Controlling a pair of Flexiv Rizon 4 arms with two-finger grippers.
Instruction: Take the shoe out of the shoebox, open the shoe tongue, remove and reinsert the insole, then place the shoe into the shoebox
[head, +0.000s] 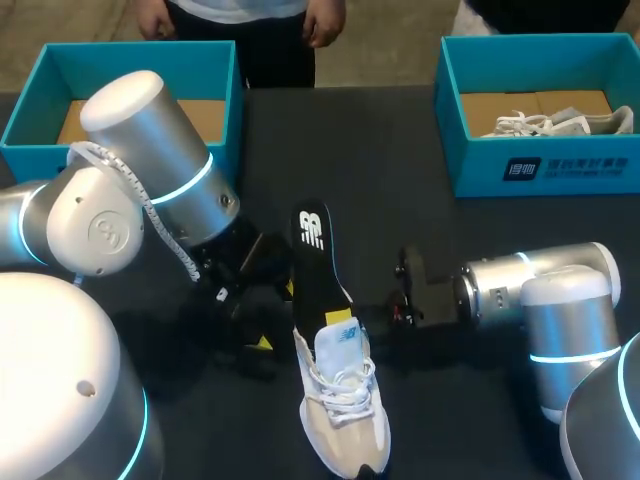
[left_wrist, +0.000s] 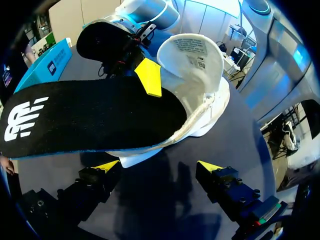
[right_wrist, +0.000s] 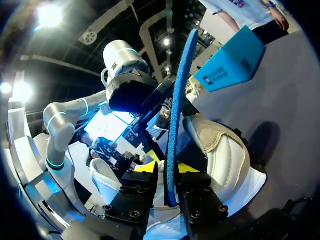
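Right gripper (right_wrist: 167, 167) is pinched narrow on the edge of the black foam insole (head: 314, 255), blue underside showing. The insole stands half out of the white-and-beige lace-up sneaker (head: 345, 420), which sits mid black table (head: 400, 160), toe near side. Left gripper (left_wrist: 159, 167) is spread wide, holding nothing, just left of the sneaker. White logo (head: 312, 230) on the insole. White print on the far-right teal cardboard shoebox (head: 560, 170). Tongue label (left_wrist: 192, 47) is too small to read.

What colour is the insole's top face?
Black, with a white logo; the insole shows best in the left wrist view.
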